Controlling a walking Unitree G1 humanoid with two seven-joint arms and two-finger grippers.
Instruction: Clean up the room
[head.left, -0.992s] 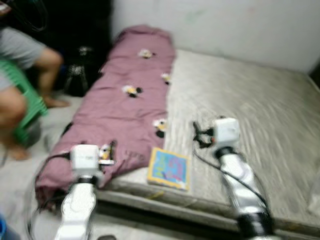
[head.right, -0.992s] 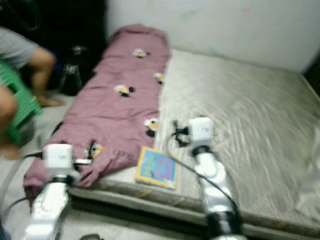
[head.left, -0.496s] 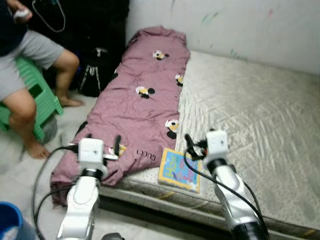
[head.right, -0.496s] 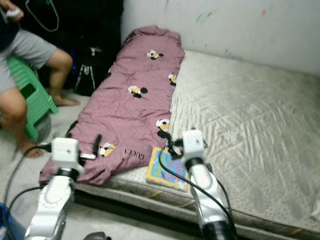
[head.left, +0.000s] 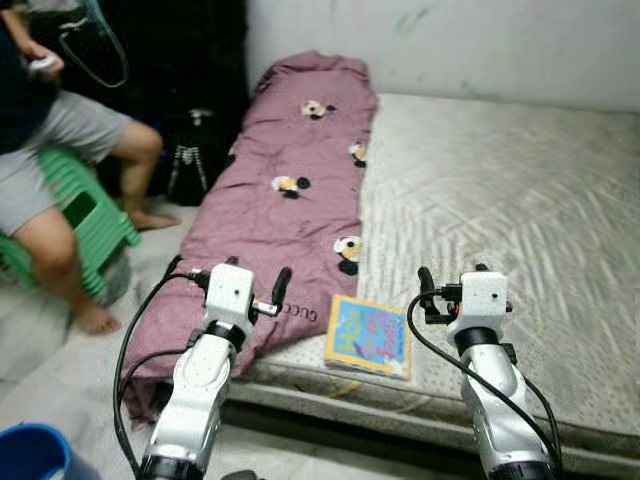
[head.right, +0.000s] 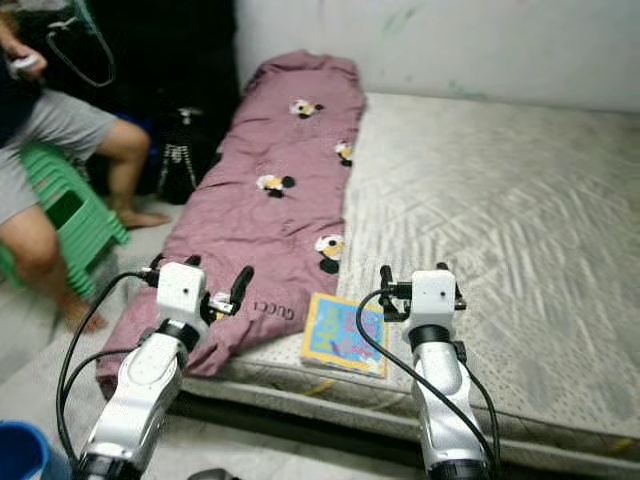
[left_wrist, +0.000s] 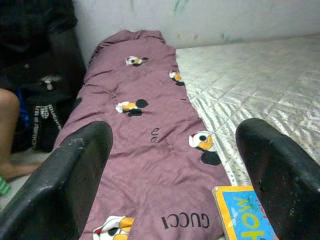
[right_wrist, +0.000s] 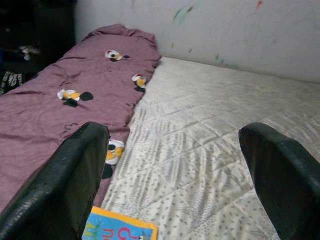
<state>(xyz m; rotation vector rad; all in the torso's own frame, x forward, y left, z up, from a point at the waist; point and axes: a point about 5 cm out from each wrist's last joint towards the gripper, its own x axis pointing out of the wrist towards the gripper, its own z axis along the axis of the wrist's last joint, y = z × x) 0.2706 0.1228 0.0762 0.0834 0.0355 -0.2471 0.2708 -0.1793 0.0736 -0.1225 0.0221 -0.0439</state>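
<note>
A colourful picture book (head.left: 368, 335) lies flat at the near edge of a pale quilted mattress (head.left: 500, 200). A mauve blanket (head.left: 290, 190) with cartoon prints runs along the mattress's left side and hangs over its near corner. My left gripper (head.left: 235, 272) is open, held above the blanket's near end, left of the book. My right gripper (head.left: 450, 275) is open too, above the mattress just right of the book. In the left wrist view the book (left_wrist: 245, 217) shows by one black finger (left_wrist: 280, 175). The right wrist view has the book's corner (right_wrist: 120, 231) low between the fingers.
A person (head.left: 50, 150) sits on a green stool (head.left: 85, 215) at the left. A black bag (head.left: 195, 150) stands by the blanket's far side. A blue bucket (head.left: 35, 455) is on the floor at the near left. A white wall (head.left: 450, 40) backs the mattress.
The whole picture has shifted and sharpened, so the camera moved. The open right gripper now sits lower in the picture. The book and blanket lie as before.
</note>
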